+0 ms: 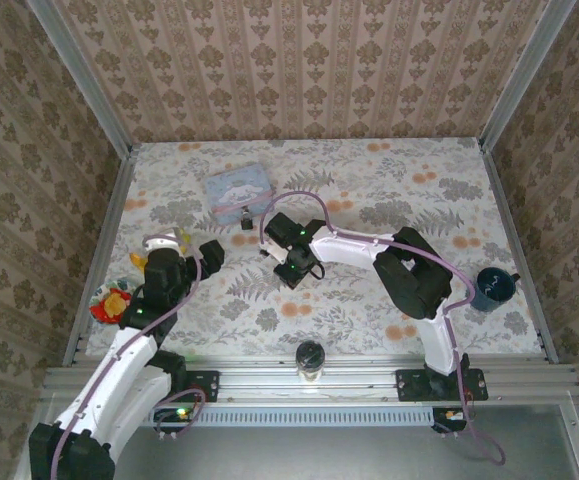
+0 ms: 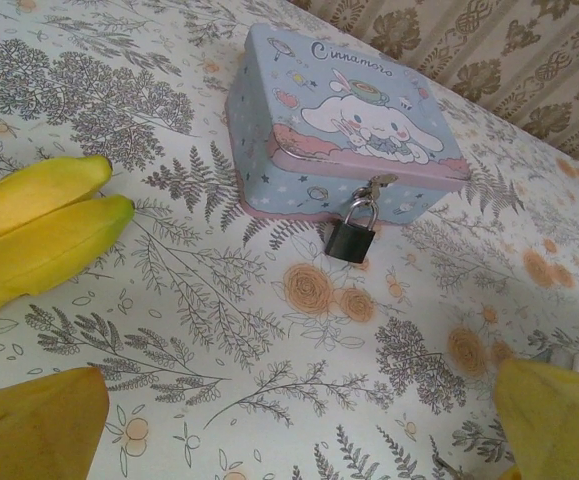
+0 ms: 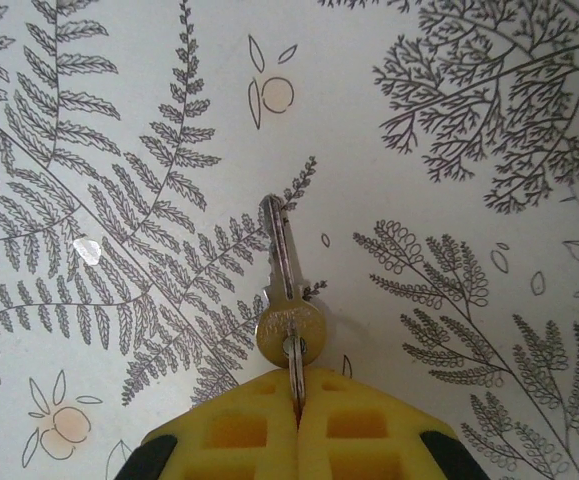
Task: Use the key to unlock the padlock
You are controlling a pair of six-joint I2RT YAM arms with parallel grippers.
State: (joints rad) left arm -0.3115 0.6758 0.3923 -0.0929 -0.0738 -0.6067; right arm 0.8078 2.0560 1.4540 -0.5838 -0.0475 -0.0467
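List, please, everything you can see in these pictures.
tin: one, pale blue, far middle
padlock: one, dark, on the tin's clasp
key: one, silver, middle, held by its head
mug: one, dark blue, right edge
bottle: one, black cap, near edge
toy: one, red and yellow, left edge
yellow thing: one, left of tin, unidentifiable
left gripper: one, yellow, open, facing the tin
right gripper: one, yellow, shut on the key

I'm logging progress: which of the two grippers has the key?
The right gripper: its yellow fingers are shut on the key. The left gripper is open and empty, facing the padlock on the pale blue tin.
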